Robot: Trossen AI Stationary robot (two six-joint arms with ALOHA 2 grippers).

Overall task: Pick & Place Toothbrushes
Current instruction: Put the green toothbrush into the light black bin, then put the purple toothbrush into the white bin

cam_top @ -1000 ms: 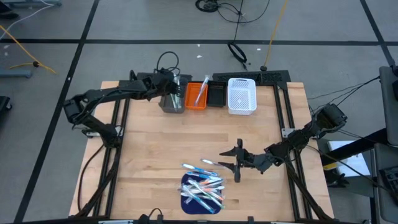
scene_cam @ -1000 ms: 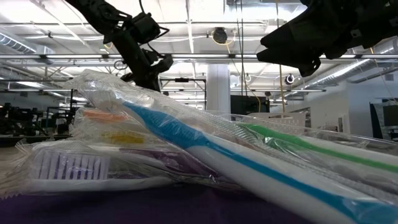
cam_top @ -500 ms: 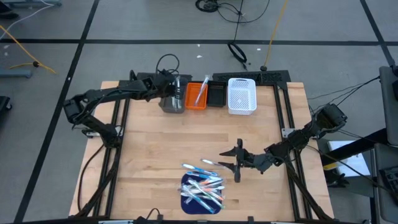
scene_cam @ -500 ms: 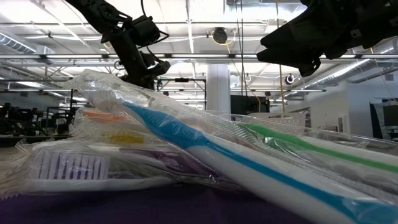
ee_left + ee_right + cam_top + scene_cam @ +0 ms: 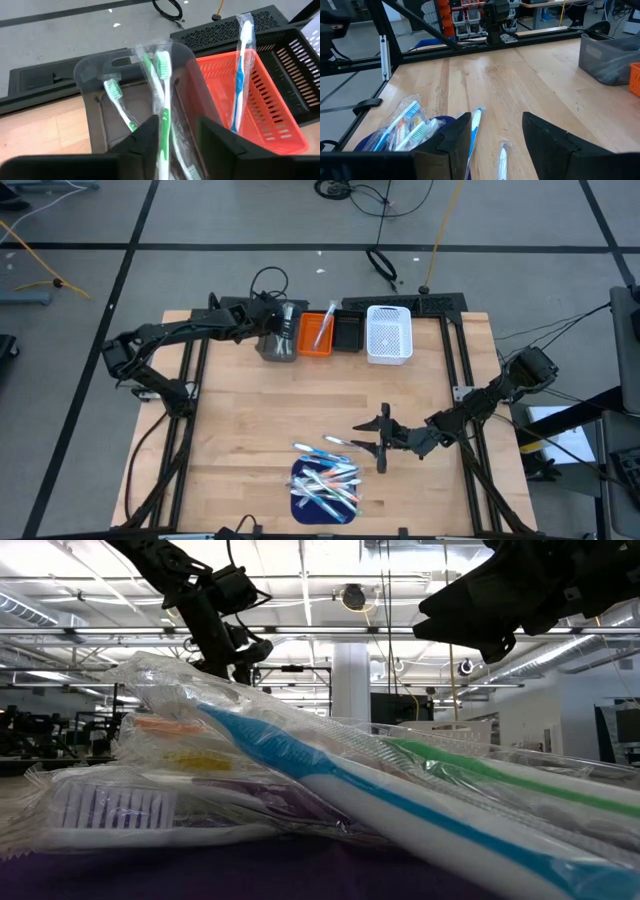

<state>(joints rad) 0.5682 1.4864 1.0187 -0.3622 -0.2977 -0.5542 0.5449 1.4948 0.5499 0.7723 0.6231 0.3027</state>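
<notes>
High view: left fingers [image 5: 283, 326] apart over grey bin [image 5: 277, 345]; right fingers [image 5: 380, 442] apart beside toothbrushes [image 5: 325, 480].

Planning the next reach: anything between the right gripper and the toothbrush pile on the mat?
High view: right gripper hovers just beyond the toothbrush pile; only loose toothbrushes on bare wood between.

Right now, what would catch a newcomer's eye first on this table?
A heap of wrapped toothbrushes lies on a dark blue mat at the table's near edge, with the right hand open just beside it. At the far edge, the left hand hangs over a grey bin holding green toothbrushes, next to the orange bin.
</notes>
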